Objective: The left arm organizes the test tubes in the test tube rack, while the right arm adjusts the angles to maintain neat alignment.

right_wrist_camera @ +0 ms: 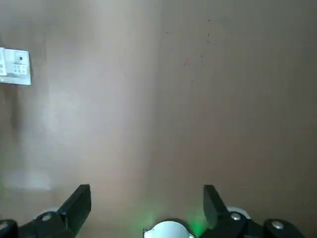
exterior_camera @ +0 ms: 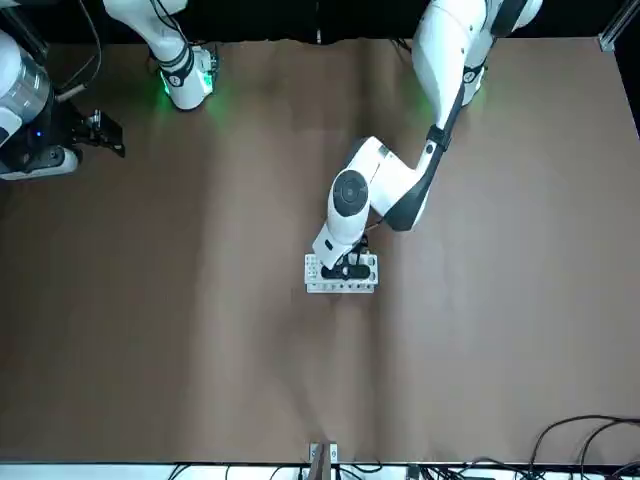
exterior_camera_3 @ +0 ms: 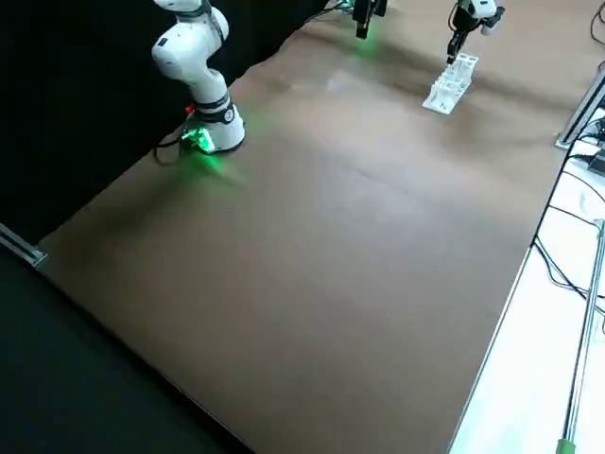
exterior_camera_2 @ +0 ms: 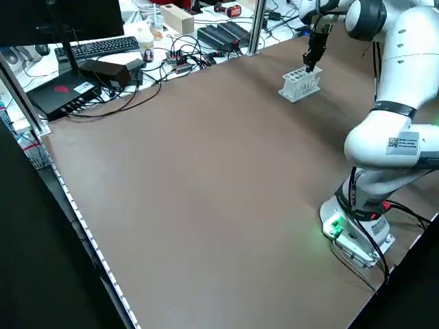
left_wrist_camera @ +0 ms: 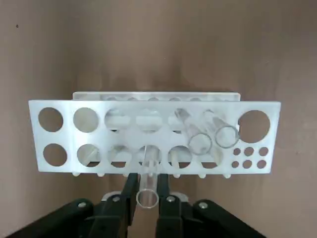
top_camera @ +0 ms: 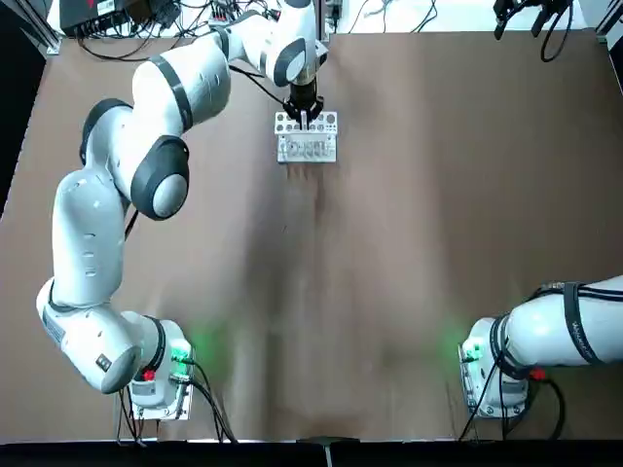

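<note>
The left gripper point(left_wrist_camera: 147, 191) was pinching one clear test tube point(left_wrist_camera: 147, 182) between its fingers, directly above the near row of the test tube rack point(left_wrist_camera: 59, 134). The held tube stood in a hole of that row, its open mouth level with the fingertips point(left_wrist_camera: 130, 184). Two further tubes point(left_wrist_camera: 208, 134) leaned at a slant in the far row, just beside each other, towards the end with the cluster of small holes. The rack stood on the brown bench point(top_camera: 438, 214) at its far side, under the outstretched left arm point(top_camera: 156, 146). The right gripper point(right_wrist_camera: 147, 203) hung well apart from the rack, fingers spread and holding nothing, with the right arm point(top_camera: 560, 331) reaching out far from its base.
</note>
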